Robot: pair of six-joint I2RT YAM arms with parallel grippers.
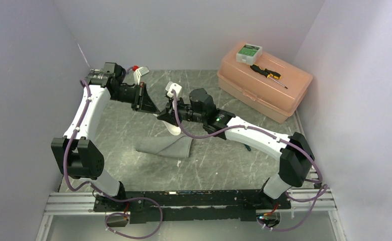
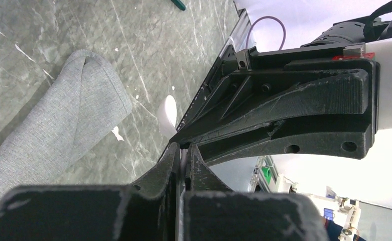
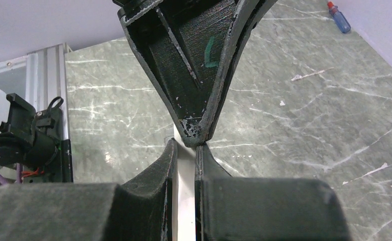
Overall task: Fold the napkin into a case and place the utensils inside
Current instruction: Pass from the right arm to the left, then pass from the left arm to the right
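White spoon (image 3: 185, 201) in right pincer (image 3: 184, 146)

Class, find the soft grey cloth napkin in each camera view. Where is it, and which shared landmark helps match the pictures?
Top external: the soft grey cloth napkin lies left of centre, below the arms' meeting point.
Left wrist: napkin fills the left side.
Right wrist: not in it.
Shared landmark: the white soup spoon, gripped where the left hand and right hand meet.

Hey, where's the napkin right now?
In the top view, the grey napkin lies folded near the middle of the table, just on the near side of the white spoon.
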